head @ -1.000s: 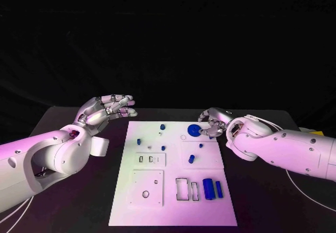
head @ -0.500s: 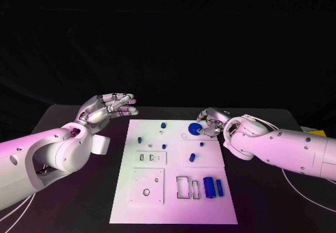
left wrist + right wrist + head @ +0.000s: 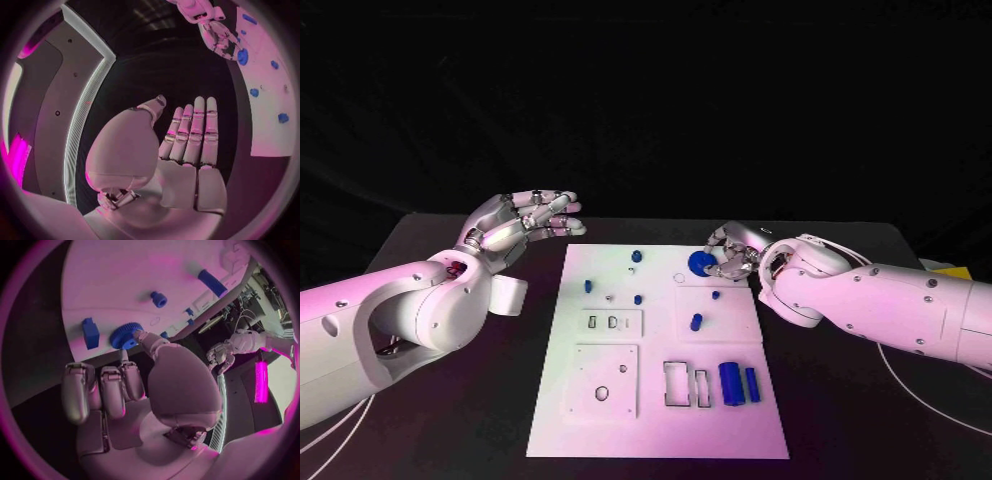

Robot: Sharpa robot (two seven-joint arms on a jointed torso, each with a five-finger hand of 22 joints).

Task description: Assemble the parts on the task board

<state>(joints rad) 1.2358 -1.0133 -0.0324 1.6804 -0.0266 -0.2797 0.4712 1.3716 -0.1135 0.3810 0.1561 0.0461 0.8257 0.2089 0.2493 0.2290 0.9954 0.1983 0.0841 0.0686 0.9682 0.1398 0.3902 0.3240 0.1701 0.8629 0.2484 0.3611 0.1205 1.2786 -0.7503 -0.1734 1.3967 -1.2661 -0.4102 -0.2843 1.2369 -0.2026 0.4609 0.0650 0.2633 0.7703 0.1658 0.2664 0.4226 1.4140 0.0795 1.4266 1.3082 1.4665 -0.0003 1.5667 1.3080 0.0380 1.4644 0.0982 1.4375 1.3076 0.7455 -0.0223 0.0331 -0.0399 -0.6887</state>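
At the task board's far edge, a blue gear is being pinched by the right hand, the left hand hanging open and most parts evidently unassembled.

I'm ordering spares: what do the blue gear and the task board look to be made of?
Gear: probably moulded or printed plastic, with a uniform saturated blue, matte surface and fine ribbed rim. Task board: looks like a white matte plastic or painted plate, flat with clean cut-outs; I cannot tell which.

White task board on black desk; blue parts, blue gear at 1 o'clock; silver hands, white arms.
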